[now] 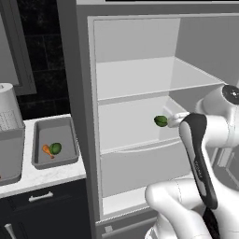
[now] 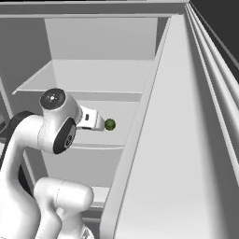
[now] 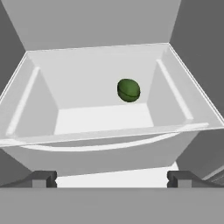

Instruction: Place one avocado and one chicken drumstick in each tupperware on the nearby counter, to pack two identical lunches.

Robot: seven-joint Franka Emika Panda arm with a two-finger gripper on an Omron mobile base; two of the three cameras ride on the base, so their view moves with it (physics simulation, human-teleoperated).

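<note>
Hand view: hand (image 3: 112, 178) spread wide, fingers well apart, gripping nothing, aimed at avocado (image 3: 128, 90) w/o touching it. Avocado sits inside fridge (image 1: 135, 84) on mid shelf. Left of fridge, tabletop (image 1: 46, 175) carries tray (image 1: 39, 161) w/ another avocado (image 1: 56, 148) + drumstick (image 1: 47, 151).

A green avocado (image 1: 160, 121) lies on the open fridge's middle shelf (image 1: 130, 128), seemingly just off the arm's tip. On the counter (image 1: 46, 175), a grey tray (image 1: 54, 142) holds an avocado and drumstick.
</note>
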